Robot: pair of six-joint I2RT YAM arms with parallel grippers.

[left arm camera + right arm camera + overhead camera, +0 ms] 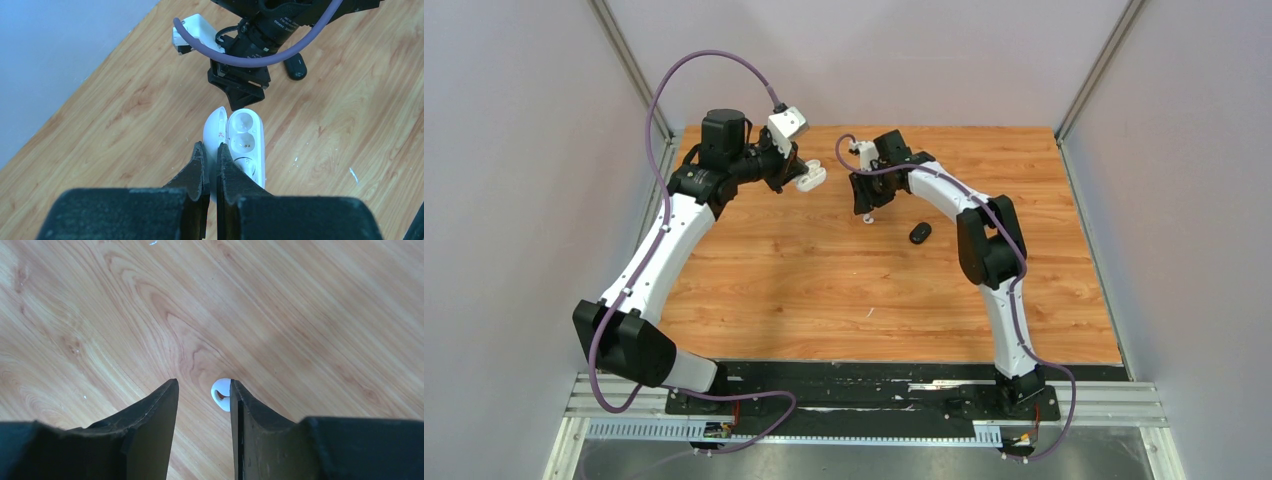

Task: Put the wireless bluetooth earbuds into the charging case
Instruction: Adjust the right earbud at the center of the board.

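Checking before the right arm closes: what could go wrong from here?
1. The white earbud lies against one finger of the open right gripper, off centre. Closing may flick it away instead of gripping it.
2. The left gripper seems to pinch the open white case at one end only. Pressing a bud in could twist it loose.

We find the table (824, 290) evenly and brightly lit, apparently from overhead, with only faint, diffuse shadows and a pale sheen on the wood. In the wrist views the left end effector (210, 146) and right end effector (203, 385) loom dark and slightly soft-edged, while the wood grain is sharp.
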